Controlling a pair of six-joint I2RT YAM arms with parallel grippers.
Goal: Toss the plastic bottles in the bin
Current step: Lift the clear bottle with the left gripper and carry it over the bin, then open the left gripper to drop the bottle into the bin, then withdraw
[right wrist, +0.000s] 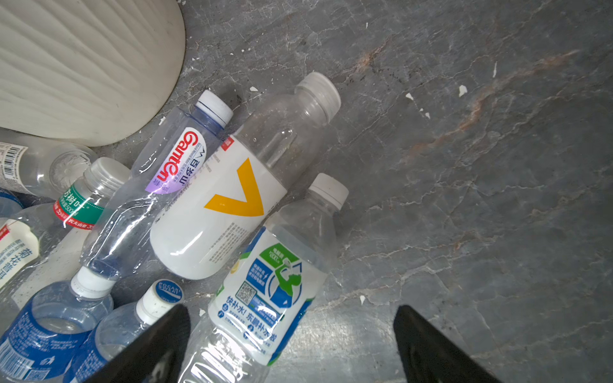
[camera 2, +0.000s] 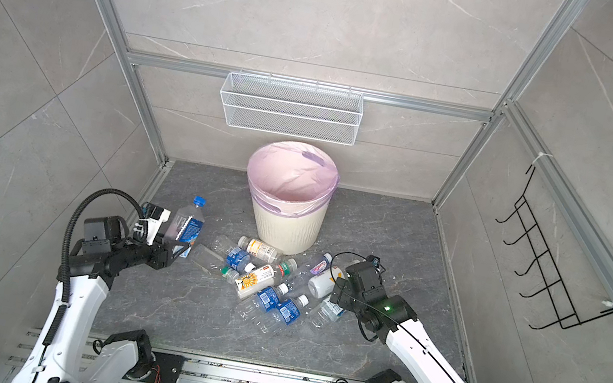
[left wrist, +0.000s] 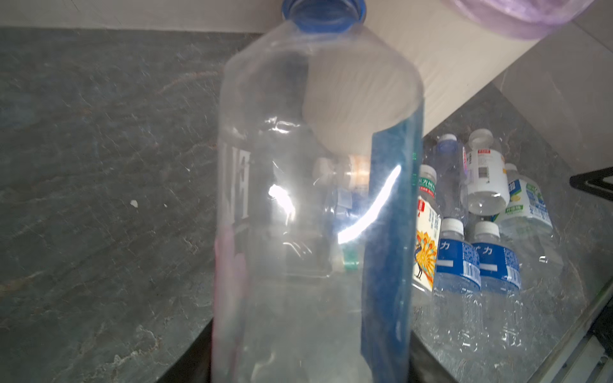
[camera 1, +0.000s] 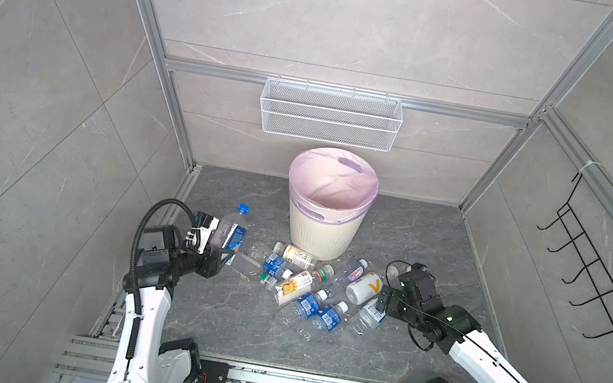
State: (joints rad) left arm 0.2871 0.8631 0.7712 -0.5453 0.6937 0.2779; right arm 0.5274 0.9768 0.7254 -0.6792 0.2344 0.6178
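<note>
Cream ribbed plastic lined with a pale pink bag: that is the bin (camera 1: 326,229) (camera 2: 286,227), which in both top views stands upright at the back of the dark stone floor (camera 1: 415,236) (camera 2: 374,229), below a white wire mesh basket (camera 1: 330,114) (camera 2: 290,107) hung on the wall. Just in front of it lies a pile of bottles (camera 1: 310,286) (camera 2: 272,284), all on their sides and touching one another. At the pile's left edge the left gripper (camera 1: 220,255) (camera 2: 177,249) pinches a large clear blue-capped bottle (camera 1: 233,231) (camera 2: 187,225) low on its body, holding it off the floor with the cap tilted up toward the back wall, left of the bin and not over its rim. The right gripper (camera 1: 384,298) (camera 2: 336,294) hangs at the pile's right edge (its jaws are hard to read from up here), just beside a white bottle with a yellow V (camera 1: 363,287) (camera 2: 319,283). From the left wrist, the blue-capped bottle (left wrist: 315,199) fills the middle, blurred, with the bin (left wrist: 464,59) and the pile of bottles (left wrist: 471,232) behind it. From the right wrist, the right gripper (right wrist: 292,310) shows two black fingers (right wrist: 149,348) spread wide and closed on nothing. Beneath them lies a clear bottle with a green and blue label (right wrist: 265,291), touching the white bottle with a yellow V (right wrist: 219,212). The bin (right wrist: 83,66) shows its ribbed wall just beyond the pile.
</note>
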